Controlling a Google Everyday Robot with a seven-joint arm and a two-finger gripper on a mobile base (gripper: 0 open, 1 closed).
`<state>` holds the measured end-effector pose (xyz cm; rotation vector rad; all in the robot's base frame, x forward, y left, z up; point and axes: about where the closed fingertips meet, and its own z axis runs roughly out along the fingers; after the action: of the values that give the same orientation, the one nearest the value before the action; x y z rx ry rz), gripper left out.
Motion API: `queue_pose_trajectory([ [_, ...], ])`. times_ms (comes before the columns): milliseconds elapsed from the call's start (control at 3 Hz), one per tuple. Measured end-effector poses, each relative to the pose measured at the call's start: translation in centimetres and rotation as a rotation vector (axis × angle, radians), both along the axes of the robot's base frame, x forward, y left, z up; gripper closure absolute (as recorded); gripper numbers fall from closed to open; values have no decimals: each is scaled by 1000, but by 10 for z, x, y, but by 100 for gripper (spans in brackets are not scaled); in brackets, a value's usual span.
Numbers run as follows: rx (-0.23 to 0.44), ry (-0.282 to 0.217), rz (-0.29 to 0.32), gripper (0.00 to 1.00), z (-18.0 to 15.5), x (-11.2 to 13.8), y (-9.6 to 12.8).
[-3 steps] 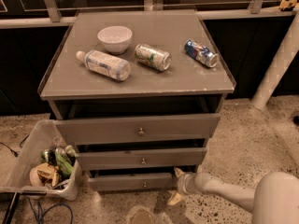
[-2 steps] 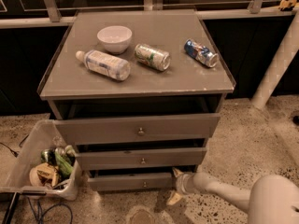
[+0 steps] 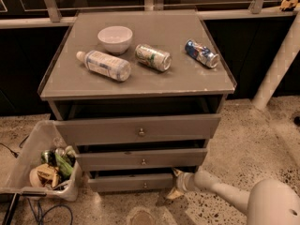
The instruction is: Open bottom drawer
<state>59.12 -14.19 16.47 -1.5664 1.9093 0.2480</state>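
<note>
Camera view. The pale two-finger gripper (image 3: 173,183) is hanging low at the cabinet's foot. Its tan fingers (image 3: 170,194) are standing apart, one above the other, clamping nothing. The bottom drawer (image 3: 126,183), a slim flat grey front with a small round brass knob (image 3: 145,185), is lying just left of the fingers, its right end beside them; whether they are touching it cannot be told. The mid-sized grey drawer front (image 3: 140,159) is sitting above and left of the fingers, and the tallest grey drawer front (image 3: 138,129) higher still. Well above them, the grey cabinet surface (image 3: 187,78) is carrying a white round bowl (image 3: 115,39), a clear plastic bottle (image 3: 104,64) lying on its side, a green-and-white can (image 3: 153,57) and a blue can (image 3: 201,53). Far left of the fingers, a clear plastic bin (image 3: 33,149) is holding mixed items.
</note>
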Motion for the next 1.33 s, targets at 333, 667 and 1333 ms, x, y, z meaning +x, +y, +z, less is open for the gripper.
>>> queue_pose_trajectory([
  [333,0,0,0,40,0,0,0],
  [667,0,0,0,64,0,0,0],
  [1333,-3,0,-5,100,7,0,0],
])
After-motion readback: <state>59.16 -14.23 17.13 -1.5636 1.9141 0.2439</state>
